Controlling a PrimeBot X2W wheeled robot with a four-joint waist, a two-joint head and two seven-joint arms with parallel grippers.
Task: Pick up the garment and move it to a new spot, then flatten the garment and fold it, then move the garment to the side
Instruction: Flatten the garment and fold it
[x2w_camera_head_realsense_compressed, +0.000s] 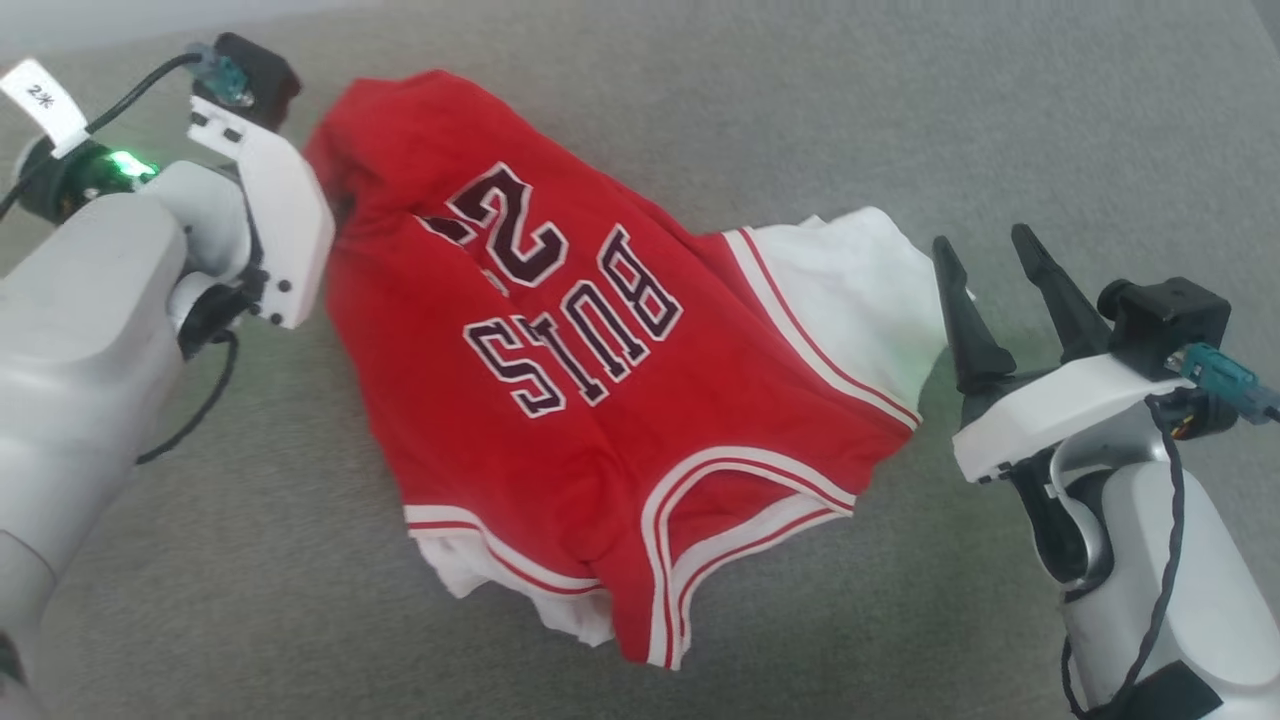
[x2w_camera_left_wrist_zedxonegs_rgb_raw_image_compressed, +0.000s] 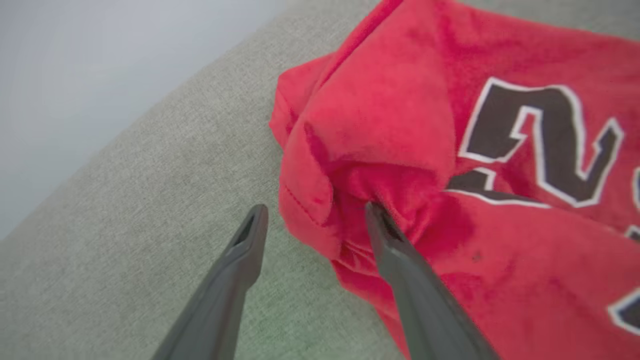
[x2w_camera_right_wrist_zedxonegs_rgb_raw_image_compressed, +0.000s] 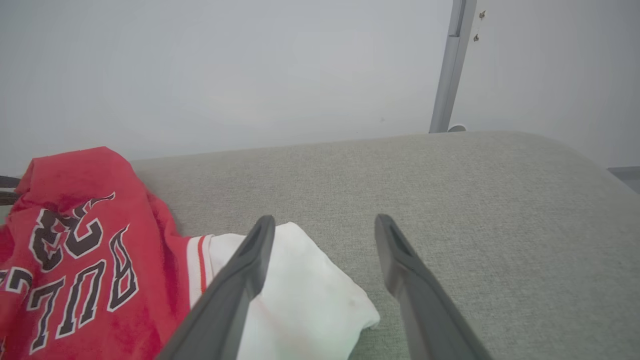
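Note:
The garment (x2w_camera_head_realsense_compressed: 600, 400), a red jersey with black white-outlined lettering, lies crumpled on the grey fabric surface (x2w_camera_head_realsense_compressed: 900, 120). One white sleeve (x2w_camera_head_realsense_compressed: 860, 290) spreads to the right, and white trim shows at the near edge. My left gripper (x2w_camera_left_wrist_zedxonegs_rgb_raw_image_compressed: 315, 212) stands open at the garment's far-left corner. A bunched red fold (x2w_camera_left_wrist_zedxonegs_rgb_raw_image_compressed: 310, 190) sits between its fingers, and the right finger (x2w_camera_left_wrist_zedxonegs_rgb_raw_image_compressed: 400, 260) touches the cloth. In the head view its white wrist housing (x2w_camera_head_realsense_compressed: 285, 220) hides those fingers. My right gripper (x2w_camera_head_realsense_compressed: 980, 240) is open just right of the white sleeve (x2w_camera_right_wrist_zedxonegs_rgb_raw_image_compressed: 300, 295), holding nothing.
The grey fabric surface (x2w_camera_right_wrist_zedxonegs_rgb_raw_image_compressed: 475, 200) stretches on all sides of the garment, with its far edge against a pale wall. A grey metal post (x2w_camera_right_wrist_zedxonegs_rgb_raw_image_compressed: 450, 65) rises behind that edge. Cables hang from both wrists.

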